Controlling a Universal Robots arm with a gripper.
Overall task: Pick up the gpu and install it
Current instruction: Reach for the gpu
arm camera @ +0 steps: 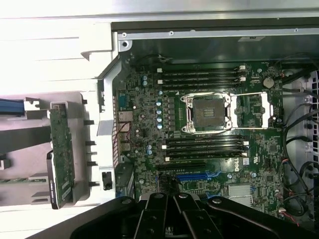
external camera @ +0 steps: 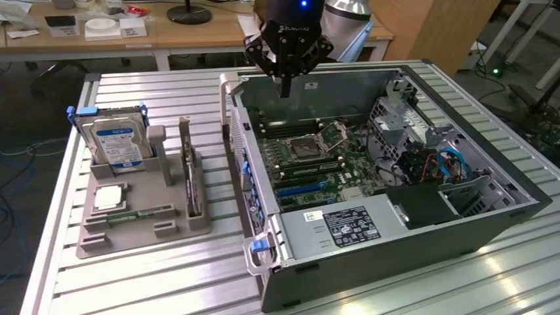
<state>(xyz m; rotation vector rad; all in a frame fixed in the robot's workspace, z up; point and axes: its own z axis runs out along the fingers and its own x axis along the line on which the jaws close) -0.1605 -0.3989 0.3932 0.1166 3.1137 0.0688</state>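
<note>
Exterior view
Tool (external camera: 284, 90): fingers pressed together, pinching nothing. It hangs over the far corner of the computer case on the exterior view's left, tips pointing down at the opening.
Computer case (external camera: 376, 262): lying open on the slatted counter (external camera: 131, 282), with the motherboard (external camera: 306, 164) exposed.
Holder (external camera: 131, 230): grey moulded tray on the counter, just beside the case on the exterior view's left.
gpu (external camera: 189, 180): standing on edge in the holder's slot nearest the case, with its pale bracket strip at the far end. It is well apart from the tool and nothing touches it.
Hard drive (external camera: 118, 141): upright in the far part of the holder, blue label showing.
Memory stick (external camera: 140, 214): standing on edge in the near part of the holder.

Wrist view
Tool (arm camera: 172, 199): dark fingers meeting over the motherboard, with nothing between them.
Processor socket (arm camera: 207, 112): open and empty, with memory slots on either side of it.
Blue expansion slot (arm camera: 197, 175): bare, no card seated, close under the fingertips.
gpu (arm camera: 62, 154): in the holder outside the case wall, seen edge-on.

Progress
Done: judged as nothing so far; the card is not picked up.
Left: both the grasp and the seating in the case.
</note>
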